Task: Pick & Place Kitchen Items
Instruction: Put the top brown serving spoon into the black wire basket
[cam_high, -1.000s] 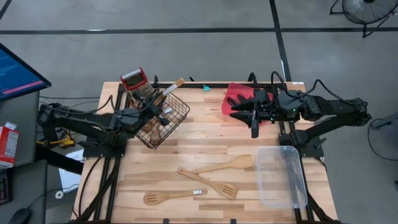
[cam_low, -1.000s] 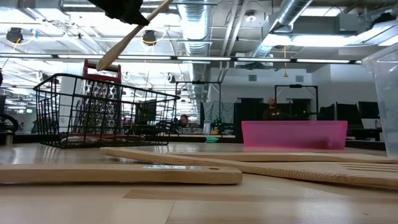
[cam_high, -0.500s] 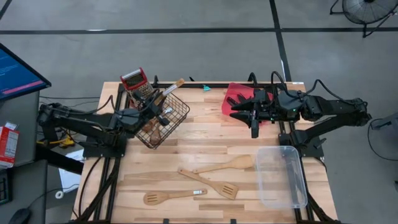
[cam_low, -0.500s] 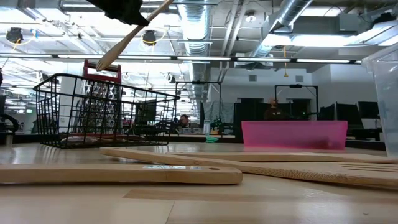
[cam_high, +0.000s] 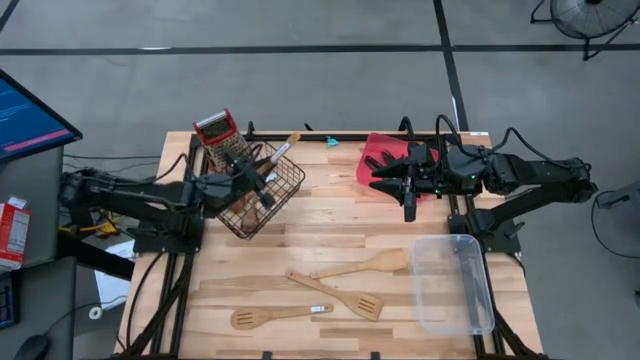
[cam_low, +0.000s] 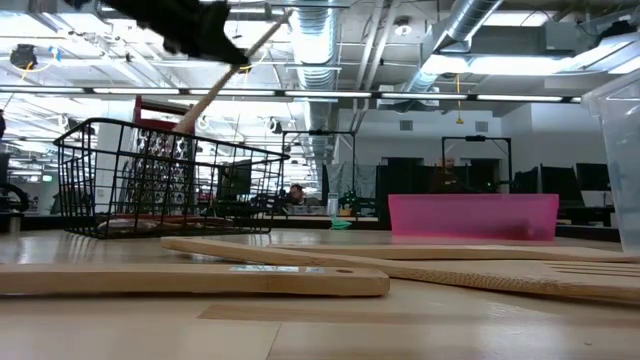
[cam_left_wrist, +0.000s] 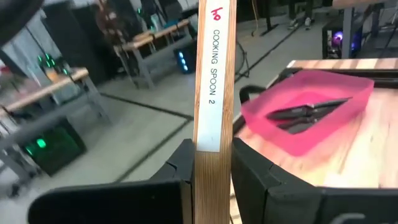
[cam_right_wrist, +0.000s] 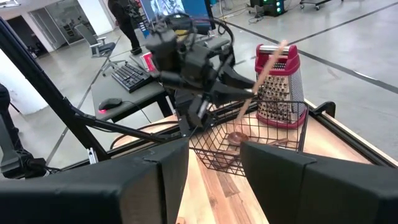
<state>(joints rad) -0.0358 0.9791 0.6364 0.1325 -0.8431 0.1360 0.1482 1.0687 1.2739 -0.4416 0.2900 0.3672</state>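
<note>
left gripper (cam_high: 243, 175) lowered its cooking spoon (cam_left_wrist: 213, 93) into basket (cam_high: 285, 185).

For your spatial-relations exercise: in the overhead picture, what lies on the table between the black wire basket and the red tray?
In the high view, a small teal object lies between the wire basket and the red tray.

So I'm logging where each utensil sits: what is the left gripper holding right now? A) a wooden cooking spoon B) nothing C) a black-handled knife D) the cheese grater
A: in the left wrist view the left gripper is shut on the wooden cooking spoon, held over the black wire basket.
</note>
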